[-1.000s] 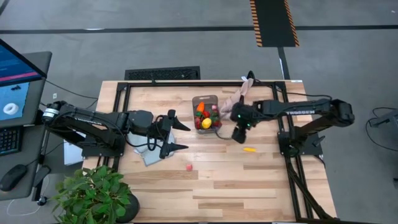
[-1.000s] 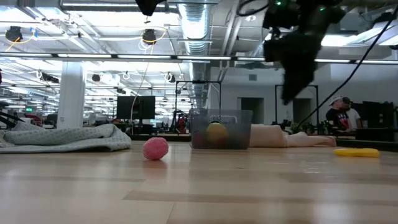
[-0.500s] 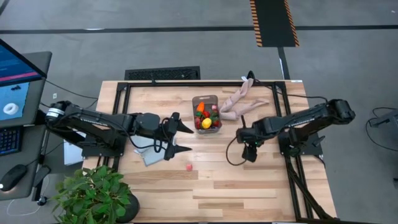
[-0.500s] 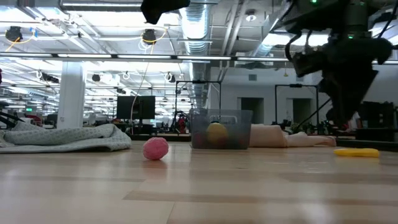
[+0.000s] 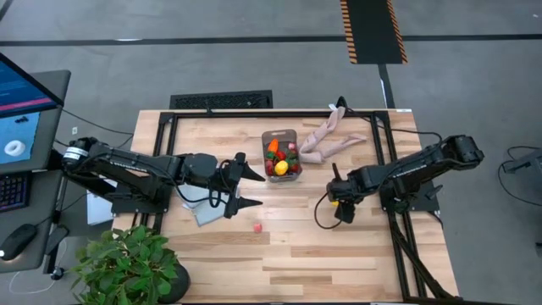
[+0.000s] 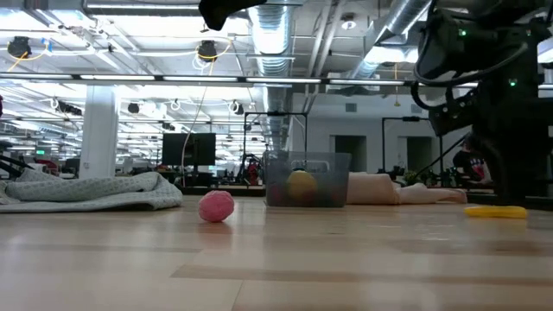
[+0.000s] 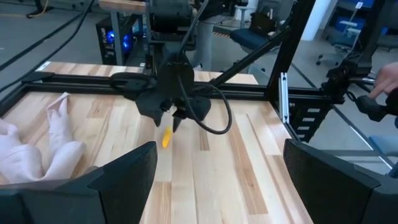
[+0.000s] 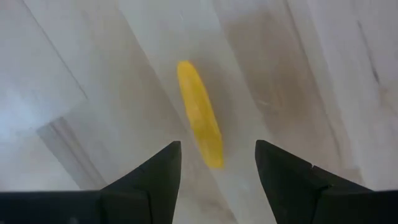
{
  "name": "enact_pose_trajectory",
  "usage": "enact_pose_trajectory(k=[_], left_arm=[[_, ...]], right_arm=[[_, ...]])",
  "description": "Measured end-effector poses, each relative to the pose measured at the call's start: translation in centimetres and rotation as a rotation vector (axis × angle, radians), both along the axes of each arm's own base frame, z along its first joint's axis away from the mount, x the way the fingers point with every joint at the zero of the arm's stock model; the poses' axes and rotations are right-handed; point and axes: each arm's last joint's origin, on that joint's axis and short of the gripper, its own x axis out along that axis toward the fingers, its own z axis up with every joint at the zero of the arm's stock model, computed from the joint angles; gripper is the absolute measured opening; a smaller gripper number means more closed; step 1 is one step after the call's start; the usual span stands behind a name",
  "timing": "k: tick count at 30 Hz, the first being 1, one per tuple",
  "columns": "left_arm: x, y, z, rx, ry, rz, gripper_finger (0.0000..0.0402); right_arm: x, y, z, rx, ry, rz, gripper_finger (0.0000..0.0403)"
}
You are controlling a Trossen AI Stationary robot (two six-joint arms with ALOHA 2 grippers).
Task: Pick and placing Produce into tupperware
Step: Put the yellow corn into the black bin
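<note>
Right hand (image 8: 214, 180) spread, poised just above the banana (image 8: 199, 113) on the counter (image 8: 298, 74), left hand (image 5: 246, 188) spread, well apart

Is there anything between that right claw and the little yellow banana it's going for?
Nothing visible. The right gripper hangs open right over the banana, which lies alone on bare wood between the two fingers. The tupperware stands off to one side, and the left gripper is away beyond it.

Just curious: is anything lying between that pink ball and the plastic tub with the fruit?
No. In the high view, only bare wood lies between the pink ball and the tub.
</note>
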Motion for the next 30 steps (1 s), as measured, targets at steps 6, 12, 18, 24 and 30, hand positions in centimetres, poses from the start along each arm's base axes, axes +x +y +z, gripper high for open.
enact_pose_trajectory(k=[6, 12, 18, 24, 30], left_arm=[[0.0, 0.0, 0.0, 0.001, 0.001, 0.000, 0.0339], [0.0, 0.0, 0.0, 0.001, 0.001, 0.000, 0.0339], [0.0, 0.0, 0.0, 0.001, 0.001, 0.000, 0.0339], [0.0, 0.0, -0.1, 0.003, 0.007, 0.000, 0.0339], [0.0, 0.0, -0.1, 0.012, 0.007, -0.002, 0.0339]], right_arm=[[0.1, -0.2, -1.0, 0.010, -0.059, 0.010, 0.0227], [0.0, -0.7, -1.3, 0.014, -0.063, -0.009, 0.0213], [-0.4, -1.4, -2.0, 0.038, -0.075, -0.042, 0.0176], [-0.3, -1.8, -2.0, 0.039, -0.074, -0.041, 0.0117], [1.2, -2.3, -1.2, 0.038, -0.176, -0.026, 0.0027]])
